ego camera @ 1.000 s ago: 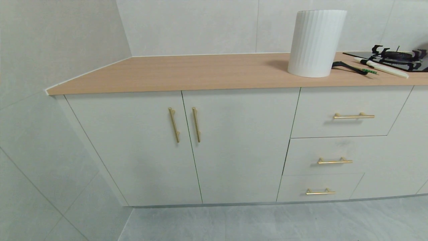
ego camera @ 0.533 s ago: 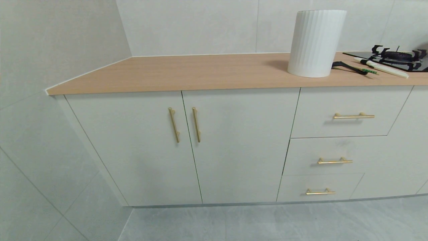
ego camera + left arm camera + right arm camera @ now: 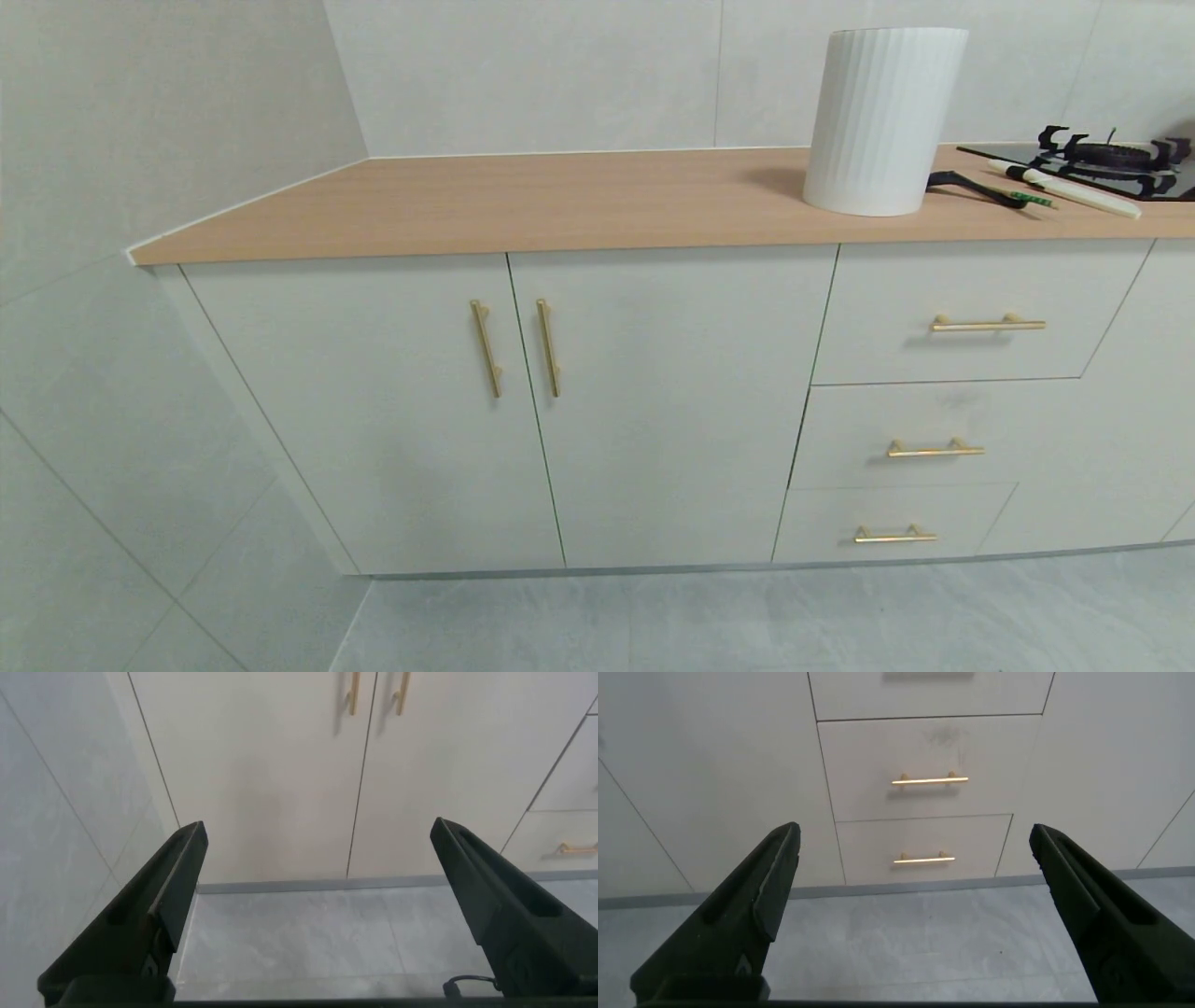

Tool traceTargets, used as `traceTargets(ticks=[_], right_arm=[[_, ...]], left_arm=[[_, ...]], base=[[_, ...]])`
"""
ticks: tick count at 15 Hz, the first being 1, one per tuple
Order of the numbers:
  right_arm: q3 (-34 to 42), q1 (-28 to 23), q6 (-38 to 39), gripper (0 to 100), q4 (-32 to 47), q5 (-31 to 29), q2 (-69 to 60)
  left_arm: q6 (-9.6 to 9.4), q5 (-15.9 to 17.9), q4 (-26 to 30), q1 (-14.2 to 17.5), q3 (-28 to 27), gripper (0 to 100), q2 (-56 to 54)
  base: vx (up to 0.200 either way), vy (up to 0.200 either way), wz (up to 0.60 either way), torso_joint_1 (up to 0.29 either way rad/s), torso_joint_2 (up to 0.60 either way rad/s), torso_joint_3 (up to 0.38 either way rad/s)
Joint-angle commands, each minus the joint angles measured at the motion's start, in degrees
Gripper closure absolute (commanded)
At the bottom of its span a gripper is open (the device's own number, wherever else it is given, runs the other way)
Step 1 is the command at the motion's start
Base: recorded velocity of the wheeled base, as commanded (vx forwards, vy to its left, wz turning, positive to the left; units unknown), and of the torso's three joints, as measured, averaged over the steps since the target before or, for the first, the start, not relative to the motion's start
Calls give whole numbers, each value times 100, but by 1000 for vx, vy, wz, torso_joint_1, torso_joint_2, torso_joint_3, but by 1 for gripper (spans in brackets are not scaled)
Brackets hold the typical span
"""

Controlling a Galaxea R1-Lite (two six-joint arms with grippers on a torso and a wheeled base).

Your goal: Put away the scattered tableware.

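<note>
On the wooden countertop (image 3: 523, 201) at the far right lie a black-handled utensil (image 3: 971, 184), a small green-handled one (image 3: 1032, 198) and a long white utensil (image 3: 1064, 189). They rest beside a tall white ribbed holder (image 3: 882, 121). My left gripper (image 3: 318, 835) is open and holds nothing; it hangs low over the floor, facing the double cabinet doors (image 3: 280, 765). My right gripper (image 3: 915, 833) is open and holds nothing as well. It sits low in front of the lower drawers (image 3: 929, 780).
A black gas hob (image 3: 1116, 159) sits at the counter's right end. Below the counter are two doors with gold handles (image 3: 485, 347) and three drawers (image 3: 988, 324). A tiled wall closes the left side. Grey floor (image 3: 653, 625) lies open in front.
</note>
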State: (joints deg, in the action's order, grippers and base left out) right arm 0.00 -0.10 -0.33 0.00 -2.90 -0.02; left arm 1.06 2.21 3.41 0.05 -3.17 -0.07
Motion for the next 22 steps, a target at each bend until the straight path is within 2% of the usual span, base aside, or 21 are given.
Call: traceTargets(ticks=[1,11,21,22], right_arm=[[0,1,-2,0,0,0,11],[0,1,-2,0,9,-9,11],[0,1,-2,0,9,0,11],[0,1,-2,0,9,0,11]], left_arm=[[-9,-1,1,4,1,0,7],[-27,-1,1,4,1,0,7],[-27,-1,1,4,1,0,7],[-27,-1,1,4,1,0,7]], base=[[0,-200,0,-2,-2,7],[0,-200,0,3,4,2],[0,0,0,0,0,0],[200,0,0,2,-2,-2]])
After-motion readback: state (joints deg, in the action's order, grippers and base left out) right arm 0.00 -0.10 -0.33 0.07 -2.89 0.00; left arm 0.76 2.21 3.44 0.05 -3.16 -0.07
